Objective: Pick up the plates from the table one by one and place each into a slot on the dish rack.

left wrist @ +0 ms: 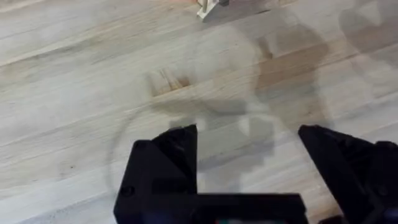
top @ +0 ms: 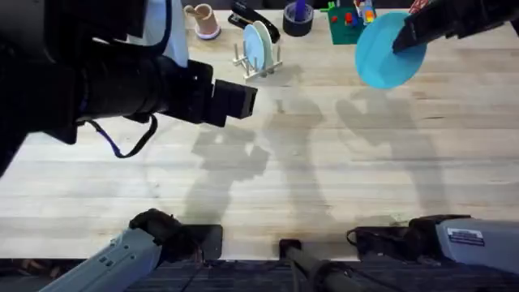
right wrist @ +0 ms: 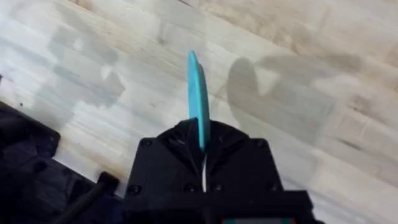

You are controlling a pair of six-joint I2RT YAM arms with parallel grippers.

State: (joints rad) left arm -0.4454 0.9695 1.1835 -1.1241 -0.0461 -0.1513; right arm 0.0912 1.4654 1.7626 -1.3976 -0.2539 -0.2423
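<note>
A bright-turquoise plate (top: 383,55) hangs in the air over the far right of the table (top: 340,162), with my right gripper (top: 403,39) shut on its rim. The right wrist view shows this plate (right wrist: 195,93) edge-on, clamped between the fingers of that gripper (right wrist: 202,140). The dish rack (top: 258,66) stands at the back centre and holds two pale plates (top: 258,45) upright in its slots. My left gripper (top: 246,100) hovers open just left of the rack. Bare wood lies between its fingers (left wrist: 177,146), and a corner of the rack (left wrist: 210,7) shows beyond them.
Along the back edge stand a pink cup (top: 203,20), a black stapler (top: 253,18), a dark round holder (top: 298,18) and a green tray of coloured items (top: 347,23). The left arm looms large and dark over the table's far left.
</note>
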